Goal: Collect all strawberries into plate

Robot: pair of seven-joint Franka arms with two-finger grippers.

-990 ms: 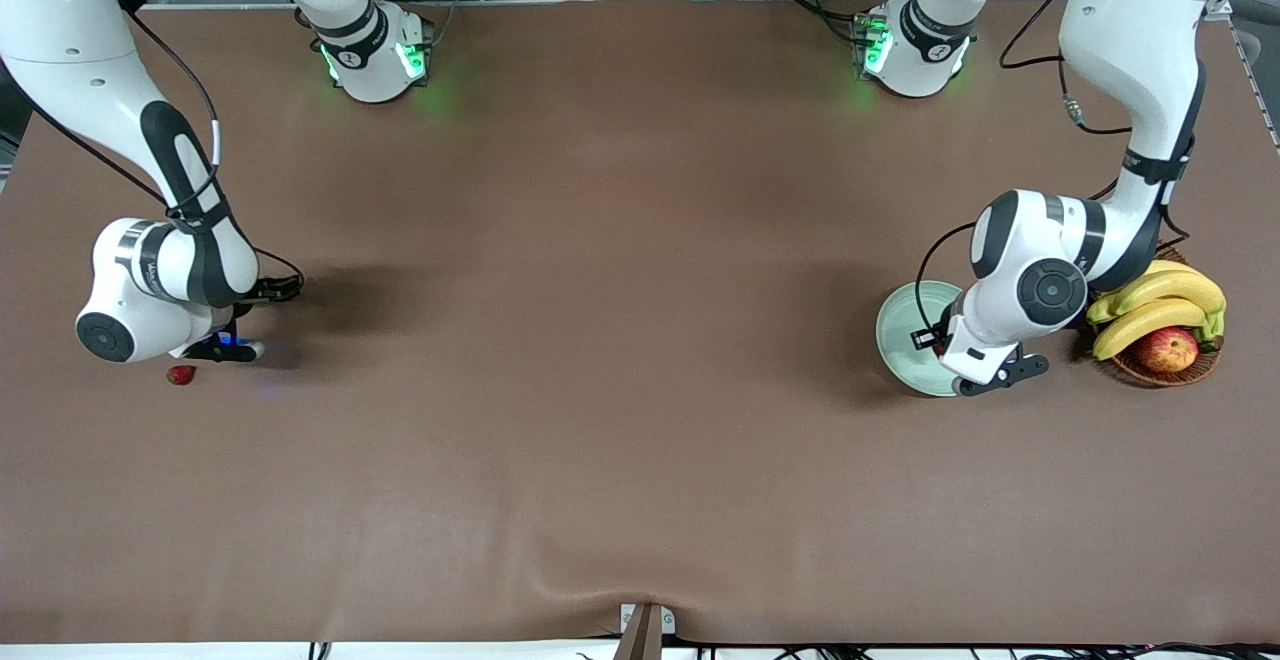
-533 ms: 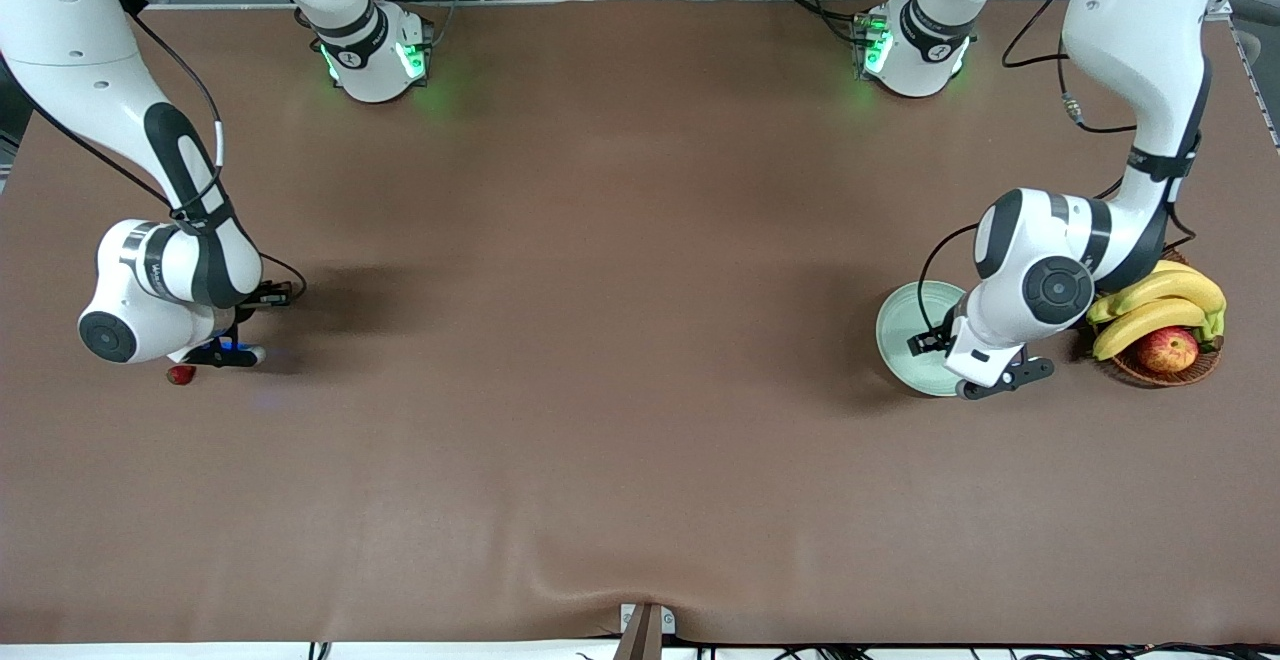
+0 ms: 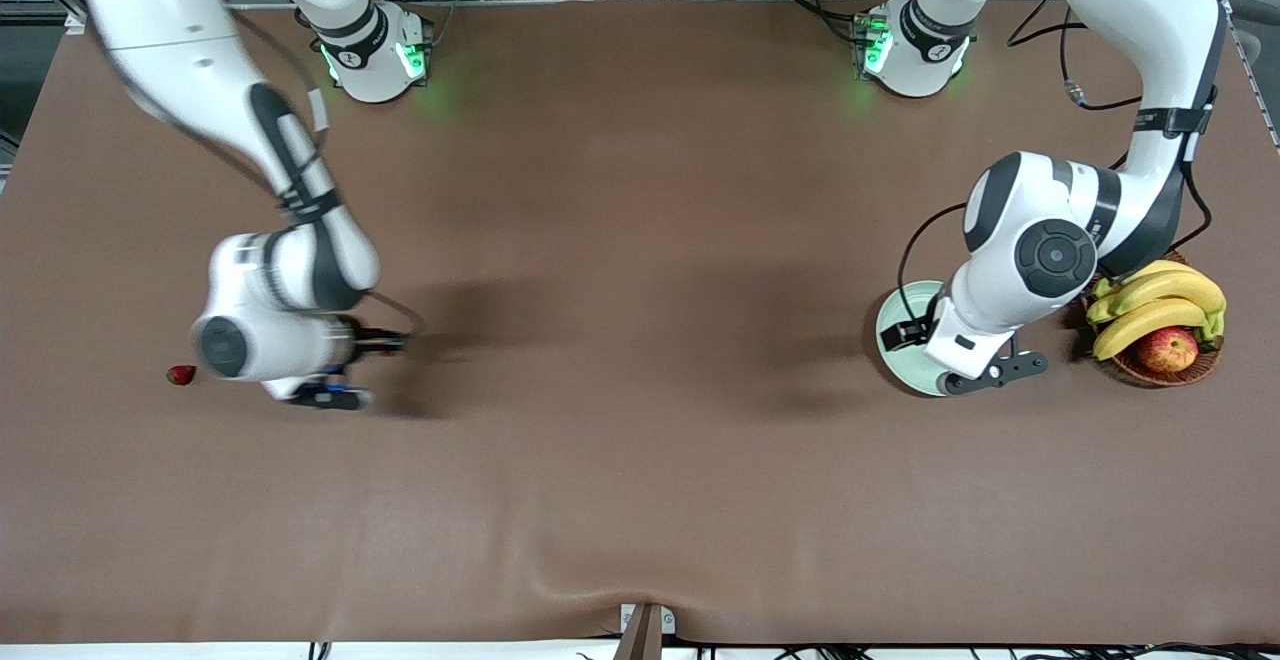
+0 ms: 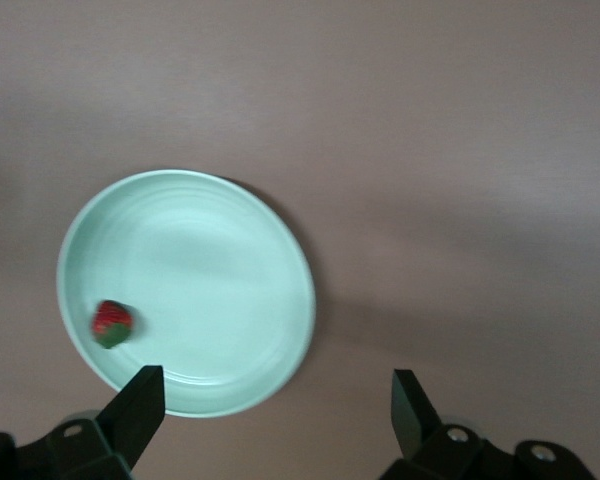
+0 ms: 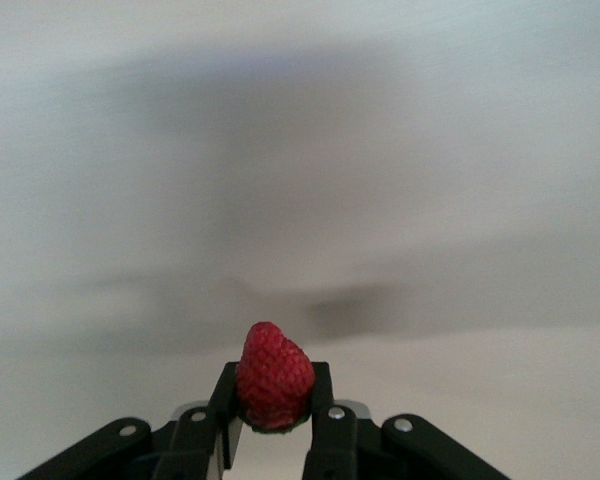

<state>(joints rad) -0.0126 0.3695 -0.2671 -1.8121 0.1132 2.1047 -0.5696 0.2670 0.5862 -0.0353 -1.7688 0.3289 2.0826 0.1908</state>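
Right hand [image 3: 325,395] is clenched on one strawberry [image 5: 274,375], which is pinched between both fingers with its pointed end projecting away from the wrist. This hand is held over bare tabletop [image 3: 620,460] toward the right arm's end. The mint-green plate [image 3: 897,332] lies well apart from it, toward the left arm's end, just beside the wicker basket [image 3: 1170,368]. The coming move is judged to turn on this one relation: the held berry must be carried the length of the tabletop, toward the plate.

Left hand [image 4: 275,395] is released, its fingers spread and nothing between them. It hangs over the plate's edge and is by far the nearer hand to the plate.

Count of strawberries: three. One is gripped by the right hand. One lies in the plate [image 4: 111,323], close to the rim. One rests on the tabletop [image 3: 181,374], near the right hand and farther from the plate than that hand. Two are thus judged to be left to collect.

Count of other things: one plate; one basket, in which one bunch of bananas [image 3: 1160,305] and one apple [image 3: 1167,349] are carried.
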